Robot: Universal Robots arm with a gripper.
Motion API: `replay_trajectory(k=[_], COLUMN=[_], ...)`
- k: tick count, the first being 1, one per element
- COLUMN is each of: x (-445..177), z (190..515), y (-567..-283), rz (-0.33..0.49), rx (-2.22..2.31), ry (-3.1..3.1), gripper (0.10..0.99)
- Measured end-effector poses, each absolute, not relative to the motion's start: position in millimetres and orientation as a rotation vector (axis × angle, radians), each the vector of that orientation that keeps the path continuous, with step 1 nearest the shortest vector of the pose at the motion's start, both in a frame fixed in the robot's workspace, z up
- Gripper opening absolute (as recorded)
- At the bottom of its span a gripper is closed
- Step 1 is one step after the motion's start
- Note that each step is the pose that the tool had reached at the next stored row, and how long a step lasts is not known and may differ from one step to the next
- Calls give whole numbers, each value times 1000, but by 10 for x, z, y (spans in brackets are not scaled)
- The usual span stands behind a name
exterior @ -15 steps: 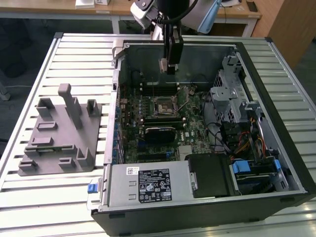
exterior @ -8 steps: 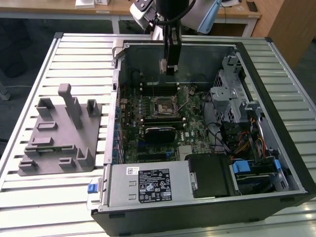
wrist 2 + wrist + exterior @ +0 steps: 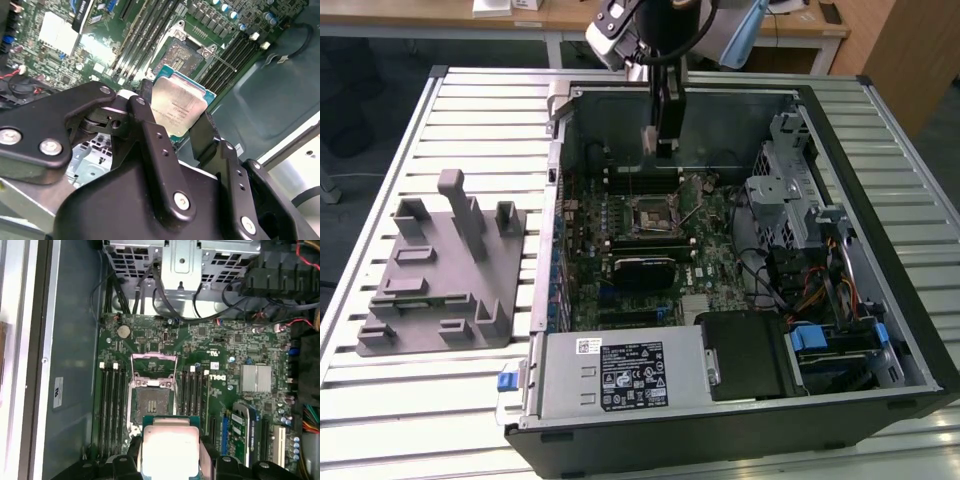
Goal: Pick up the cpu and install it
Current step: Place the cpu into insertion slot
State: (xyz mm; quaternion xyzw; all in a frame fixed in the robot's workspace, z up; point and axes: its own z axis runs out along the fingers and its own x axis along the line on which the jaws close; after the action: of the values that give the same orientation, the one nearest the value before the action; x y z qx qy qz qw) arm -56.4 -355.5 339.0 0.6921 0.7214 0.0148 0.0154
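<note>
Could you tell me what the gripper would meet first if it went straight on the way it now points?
The cpu the gripper holds would probably touch the motherboard at or beside the open socket first; depth is unclear.

A robotics lab: slatted metal workbench [image 3: 480, 110], opened computer case [image 3: 720, 440], desks [image 3: 560, 15] behind.

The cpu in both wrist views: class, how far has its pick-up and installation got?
Done: the pick-up; the black gripper is shut on the flat, silver-topped square cpu. In hand: it hangs above the green motherboard. Left: the seating, not yet done; the black square socket lies open and empty.
</note>
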Motion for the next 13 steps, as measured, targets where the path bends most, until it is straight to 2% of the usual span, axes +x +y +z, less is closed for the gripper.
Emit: replay_trajectory(k=[13], x=[-546], z=[3188], y=[-3531], rz=[46], rx=[2151], ry=[2247], gripper=[541])
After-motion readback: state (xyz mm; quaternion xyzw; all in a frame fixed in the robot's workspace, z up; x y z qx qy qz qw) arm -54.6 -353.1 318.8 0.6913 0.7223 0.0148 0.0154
